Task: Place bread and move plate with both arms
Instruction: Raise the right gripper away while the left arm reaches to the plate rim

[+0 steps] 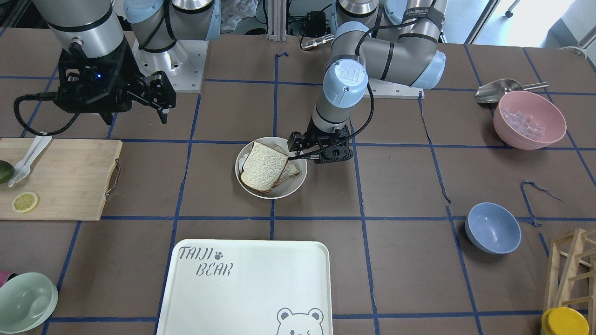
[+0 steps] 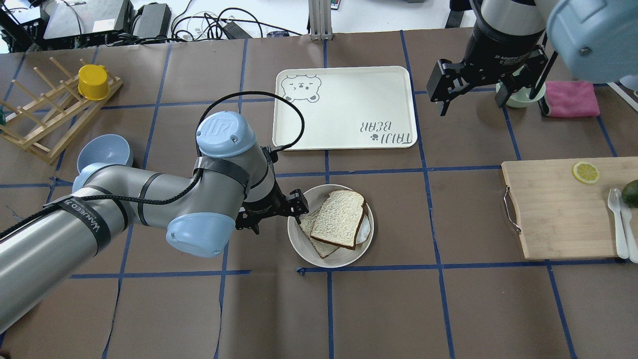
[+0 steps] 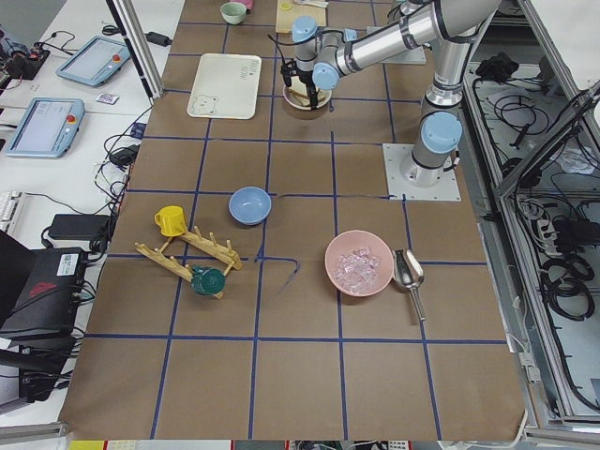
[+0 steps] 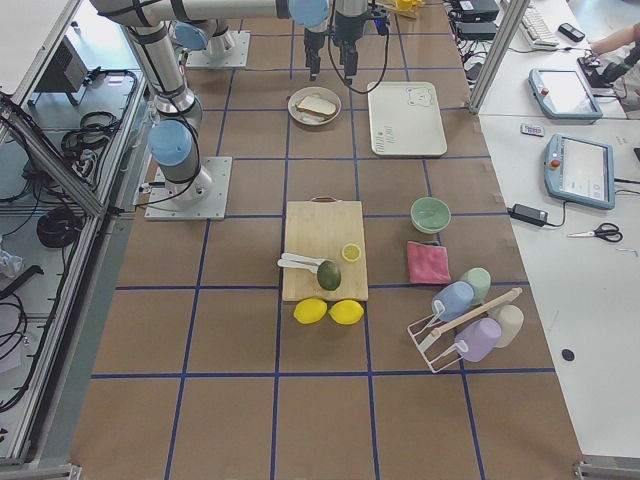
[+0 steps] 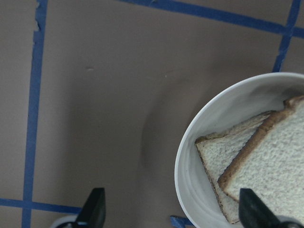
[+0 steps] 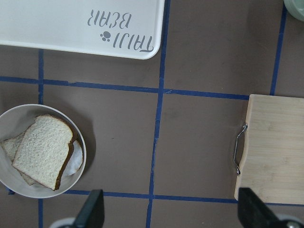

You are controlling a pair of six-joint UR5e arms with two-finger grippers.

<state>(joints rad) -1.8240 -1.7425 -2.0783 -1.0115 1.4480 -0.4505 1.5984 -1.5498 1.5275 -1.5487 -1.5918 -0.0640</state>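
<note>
We see the bread lying on another slice in the plate at the middle of the table. Our left end effector is nearer, low at the plate's left edge, fingers apart with the rim between them. The right end effector hangs well apart toward the tray, fingers spread too.

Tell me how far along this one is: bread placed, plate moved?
Done: the bread lies on the plate, over another slice. In hand: the left gripper is low at the plate's rim, jaws open with the rim between them, not yet closed on it. Left: the right gripper hangs high and open, away from the plate, so the two-arm grasp and the plate's move are yet to come.
</note>
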